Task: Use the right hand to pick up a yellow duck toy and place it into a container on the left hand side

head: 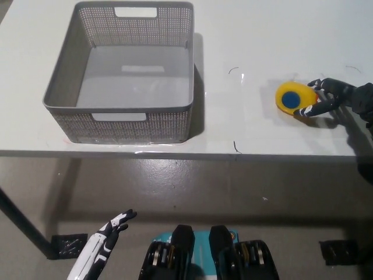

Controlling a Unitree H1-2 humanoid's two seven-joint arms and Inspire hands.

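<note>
The yellow duck toy (293,99), showing a blue round patch, lies on the white table (256,35) at the right. My black right hand (332,97) is against the toy's right side, fingers curled around its edge, though a firm hold is not evident. The grey mesh basket (70,76) stands at the left of the table with nothing inside. My white left hand (108,236) hangs low at the bottom left, below the table's front edge, fingers apart.
The table's front edge (175,154) runs across the middle of the picture, with grey floor below it. Bare tabletop separates the basket from the toy. A dark table leg (17,221) slants at the lower left.
</note>
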